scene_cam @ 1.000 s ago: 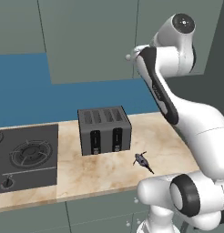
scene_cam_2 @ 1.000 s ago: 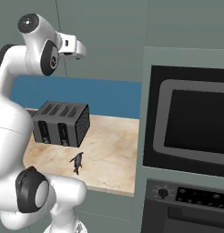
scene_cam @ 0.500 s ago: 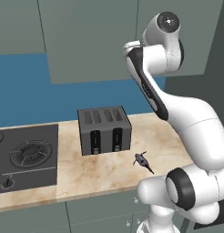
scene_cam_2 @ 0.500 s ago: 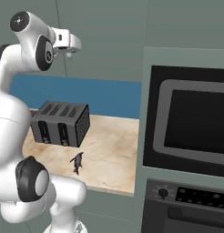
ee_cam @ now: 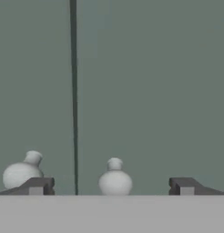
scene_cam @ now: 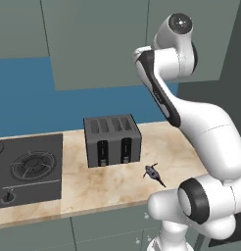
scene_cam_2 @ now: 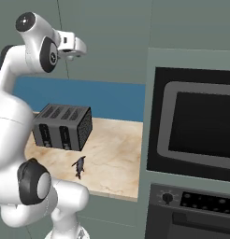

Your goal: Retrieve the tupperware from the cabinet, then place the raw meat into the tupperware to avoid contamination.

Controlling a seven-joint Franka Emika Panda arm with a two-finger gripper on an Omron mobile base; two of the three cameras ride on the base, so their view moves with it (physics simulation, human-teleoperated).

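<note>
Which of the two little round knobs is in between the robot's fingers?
The knob right of the dark door seam sits between the open gripper tips. The other knob, left of the seam, lies beside the left fingertip.

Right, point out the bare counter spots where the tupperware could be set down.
Widest free patch: the counter between the toaster and the oven housing. A strip along the front edge between the stove and the raw meat is also bare. It is tighter just in front of the toaster, where the meat lies.
</note>
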